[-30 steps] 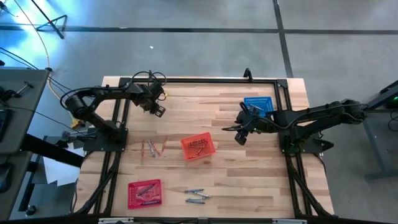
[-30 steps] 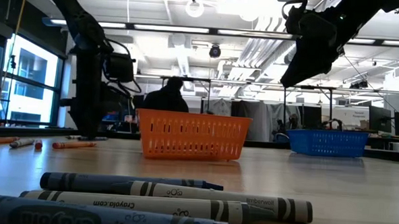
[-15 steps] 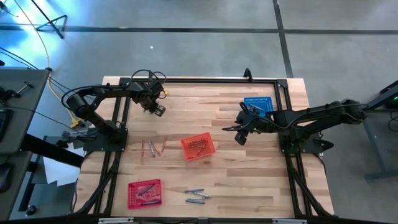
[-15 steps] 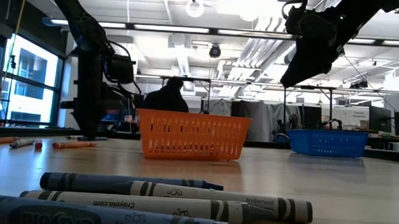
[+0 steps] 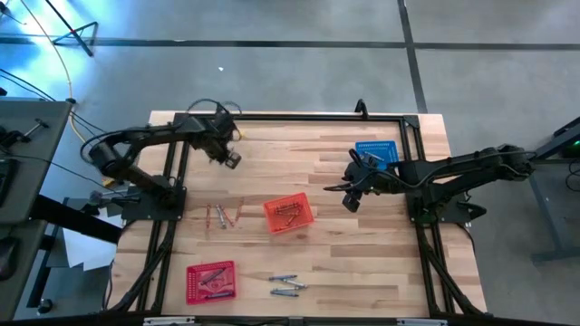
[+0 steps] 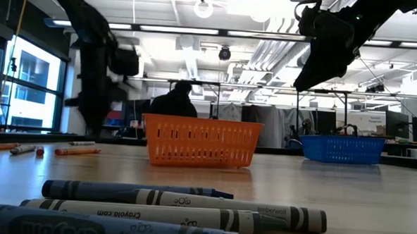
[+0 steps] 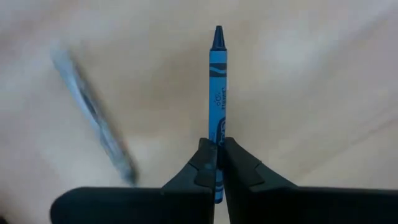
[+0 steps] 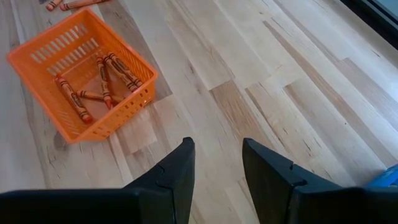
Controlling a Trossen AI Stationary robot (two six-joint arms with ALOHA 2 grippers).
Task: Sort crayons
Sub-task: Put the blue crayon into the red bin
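Pale wooden planks make up the table (image 5: 362, 263), ringed by a dark frame, with an open workshop beyond it where a seated person shows behind the baskets in the low view. At the far left of the table the left gripper (image 5: 228, 159) is clamped tight on a blue crayon (image 7: 217, 93), which sticks straight out past its fingertips in the left wrist view; that crayon is off the wood and held above bare planks. Near the table's middle right, the right gripper (image 8: 214, 163) hangs with its fingers parted and nothing between them, just beside the blue basket (image 5: 377, 151). Sorting looks partly done: the orange basket (image 5: 288, 214) at the centre already holds several orange crayons (image 8: 99, 84), and the red basket (image 5: 211, 282) at the near left edge holds a handful more. Still to go are the loose orange crayons (image 5: 222, 215) lying on the wood just left of the orange basket, and the grey-blue crayons (image 5: 285, 284) lying near the front edge beside the red basket. My judgement is that the held blue crayon belongs in the blue basket, well apart from it across the table
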